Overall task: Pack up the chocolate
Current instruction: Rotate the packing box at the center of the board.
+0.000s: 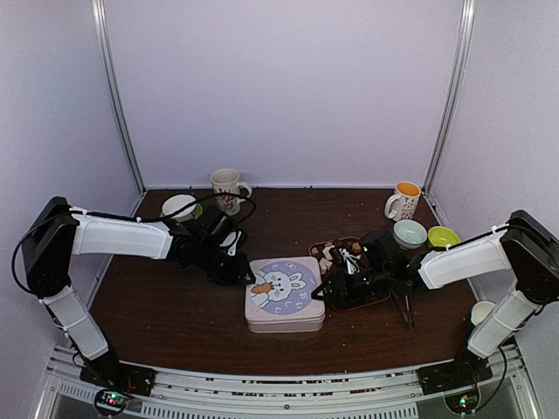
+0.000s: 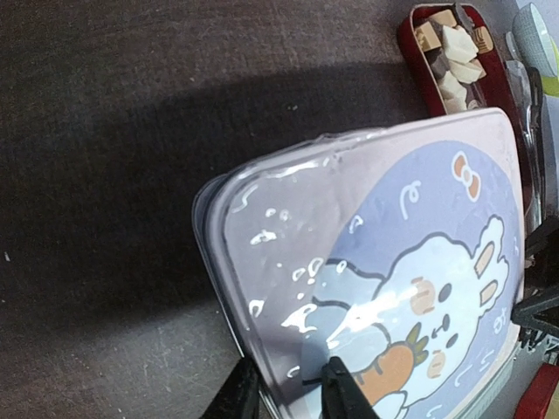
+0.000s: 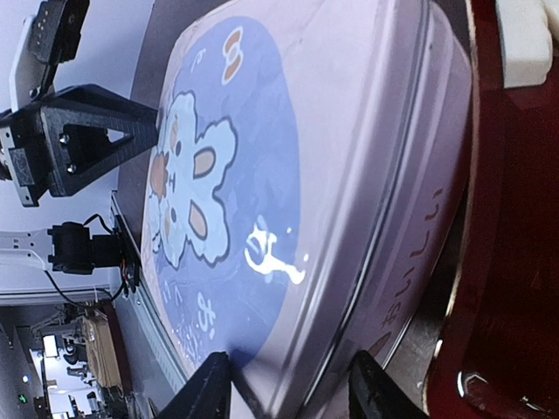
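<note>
- Rabbit-printed tin [image 1: 285,325] at centre frame in the overhead view, flanked by both arms, probably to get it opened before any packing.
- Left gripper [image 2: 288,397] at the bottom edge of its wrist view, fingers apart at the rim of the lid [image 2: 376,262]. One finger over the printed face, the other under the lip, apparently placed for prising upward.
- Right gripper [image 3: 293,393] at the bottom of its wrist view, straddling the tin's opposite edge with jaws partly spread. Impossible to tell whether clamping or merely around it; likely there to steady the box.
- Chocolate [image 1: 336,253] heaped in the dark-red tray [image 1: 377,297], just right of the tin in the overhead view. None seen packed; the tin's inside is hidden under the lid.
- Metal tongs [image 1: 406,307] lying at the tray's lower right, untouched by either gripper.
- Crockery pushed to the back and sides of the frame, seemingly to leave the middle for work.
- Count:
  - one tin
  - one tray
  - one pair of tongs
  - two mugs: patterned [image 1: 227,188] at upper centre-left, orange-lined [image 1: 403,202] at upper right
  - three bowls: white [image 1: 179,207] at left, pale blue-green [image 1: 409,233] and yellow-green [image 1: 443,236] at right
  - one small white cup [image 1: 481,312] at lower right, partly behind the arm
  - chocolate pieces too small and too crowded for a count
</note>
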`<state>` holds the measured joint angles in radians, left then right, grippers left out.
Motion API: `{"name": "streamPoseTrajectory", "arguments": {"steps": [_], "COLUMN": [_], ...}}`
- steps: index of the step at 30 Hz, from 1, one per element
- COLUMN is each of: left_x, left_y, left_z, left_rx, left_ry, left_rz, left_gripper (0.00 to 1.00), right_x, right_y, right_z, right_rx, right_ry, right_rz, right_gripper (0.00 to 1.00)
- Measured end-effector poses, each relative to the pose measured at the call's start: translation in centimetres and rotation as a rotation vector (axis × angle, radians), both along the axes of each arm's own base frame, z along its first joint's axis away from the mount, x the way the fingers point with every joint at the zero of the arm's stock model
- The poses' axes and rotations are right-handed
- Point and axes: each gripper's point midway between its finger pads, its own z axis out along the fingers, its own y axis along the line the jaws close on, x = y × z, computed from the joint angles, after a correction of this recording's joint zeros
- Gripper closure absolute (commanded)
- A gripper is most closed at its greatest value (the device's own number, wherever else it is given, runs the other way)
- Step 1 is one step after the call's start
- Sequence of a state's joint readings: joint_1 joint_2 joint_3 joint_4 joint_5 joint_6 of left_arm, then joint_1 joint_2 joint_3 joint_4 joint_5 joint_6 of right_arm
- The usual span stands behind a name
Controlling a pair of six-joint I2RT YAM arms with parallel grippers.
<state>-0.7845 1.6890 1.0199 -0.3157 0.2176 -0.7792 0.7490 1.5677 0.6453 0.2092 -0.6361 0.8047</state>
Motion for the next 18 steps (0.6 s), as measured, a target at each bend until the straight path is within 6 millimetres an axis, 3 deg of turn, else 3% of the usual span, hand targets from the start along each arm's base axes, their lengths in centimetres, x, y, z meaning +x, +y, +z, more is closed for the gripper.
{"name": "streamPoseTrajectory", "arguments": {"steps": [8,18], "left_x": [-0.6,-0.5], "left_y": [-0.5,0.2], "left_z": [0.0,0.4], "left_rx": [0.009,0.042], "left_ry": [-0.011,-0.04], "left_rz": [-0.025,-0.01], "left_gripper": [0.45,0.3], "right_x": [-2.3,-2.8], "right_y": [-0.9,-1.9], "right_z": [0.1,0.4], "right_rx": [-0.076,-0.123], "right_ry": [0.001,-0.001], "right_rz": [0.068,0.07], "right_gripper": [0.45,0.39]}}
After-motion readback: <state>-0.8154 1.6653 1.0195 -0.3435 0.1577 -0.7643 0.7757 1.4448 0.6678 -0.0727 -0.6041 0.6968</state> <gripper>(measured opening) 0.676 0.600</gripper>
